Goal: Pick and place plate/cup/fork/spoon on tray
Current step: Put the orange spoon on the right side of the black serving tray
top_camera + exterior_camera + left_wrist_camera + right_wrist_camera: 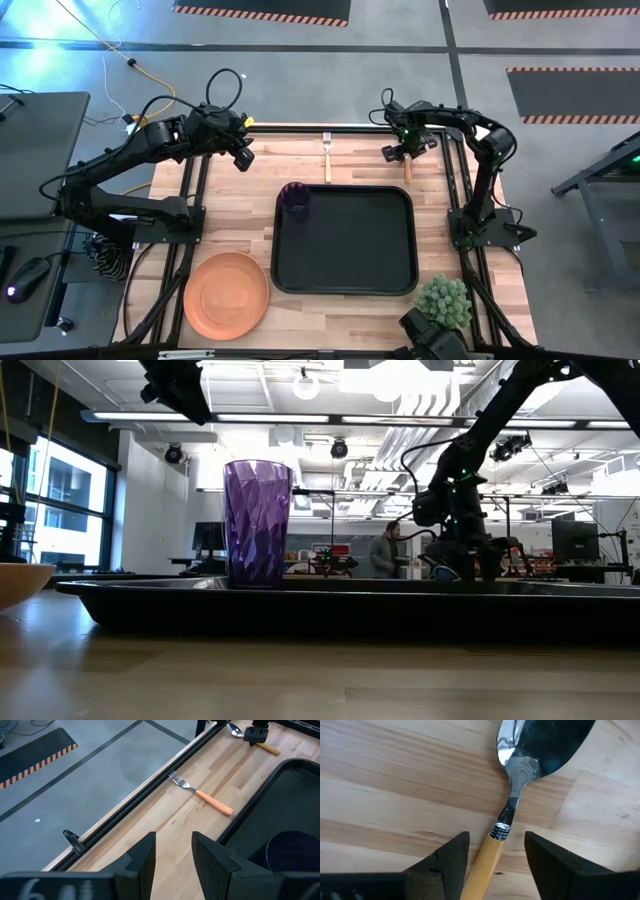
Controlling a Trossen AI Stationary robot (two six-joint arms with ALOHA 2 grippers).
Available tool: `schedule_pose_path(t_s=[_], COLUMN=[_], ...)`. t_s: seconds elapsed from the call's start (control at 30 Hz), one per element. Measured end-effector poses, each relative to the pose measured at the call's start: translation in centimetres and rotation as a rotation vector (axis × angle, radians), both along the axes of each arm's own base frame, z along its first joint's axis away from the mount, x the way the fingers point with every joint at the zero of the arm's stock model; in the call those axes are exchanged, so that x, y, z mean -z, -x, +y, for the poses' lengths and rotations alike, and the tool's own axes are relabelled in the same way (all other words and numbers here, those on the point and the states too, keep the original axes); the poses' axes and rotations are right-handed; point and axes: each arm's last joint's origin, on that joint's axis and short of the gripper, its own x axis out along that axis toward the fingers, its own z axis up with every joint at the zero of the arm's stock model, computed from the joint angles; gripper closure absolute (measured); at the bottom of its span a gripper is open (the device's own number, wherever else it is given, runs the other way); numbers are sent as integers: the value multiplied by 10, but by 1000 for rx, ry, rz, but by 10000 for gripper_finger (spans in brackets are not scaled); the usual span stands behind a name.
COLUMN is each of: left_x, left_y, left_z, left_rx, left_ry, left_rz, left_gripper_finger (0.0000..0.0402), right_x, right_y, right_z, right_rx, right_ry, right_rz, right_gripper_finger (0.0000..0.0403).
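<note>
The purple cup [295, 200] stands upright in the far left corner of the black tray [350, 275], and also shows in the low view [257, 523]. The orange plate [227, 293] lies on the table at the near left. The fork [326, 155] lies on the table beyond the tray. The spoon [512, 805] lies at the far right, bowl toward the far edge. My right gripper [496, 860] is open and low over it, a finger on either side of the tan handle [487, 862]. My left gripper [173, 857] is open and empty, raised at the far left.
A small green plant [443, 300] stands at the table's near right corner. A black rail [125, 810] runs along the table's far edge. A person [385, 555] stands in the room far behind the table. Bare wood lies between the plate and the tray.
</note>
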Motion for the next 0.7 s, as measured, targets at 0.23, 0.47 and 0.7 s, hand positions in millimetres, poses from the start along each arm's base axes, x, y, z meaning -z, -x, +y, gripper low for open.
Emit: schedule_pose_path(t_s=[0.23,0.47,0.7], left_x=[0,0,0], left_y=[0,0,0], left_z=[0,0,0], left_rx=[0,0,-1], left_ry=[0,0,0], left_rz=[0,0,0], left_gripper_finger=[284,284,284], right_x=[1,1,1], right_y=[0,3,3], right_z=[0,-2,-2], right_rx=[17,36,28], right_ry=[-23,-24,-20], right_rz=[-32,-37,-29], right_gripper_finger=[299,346,387])
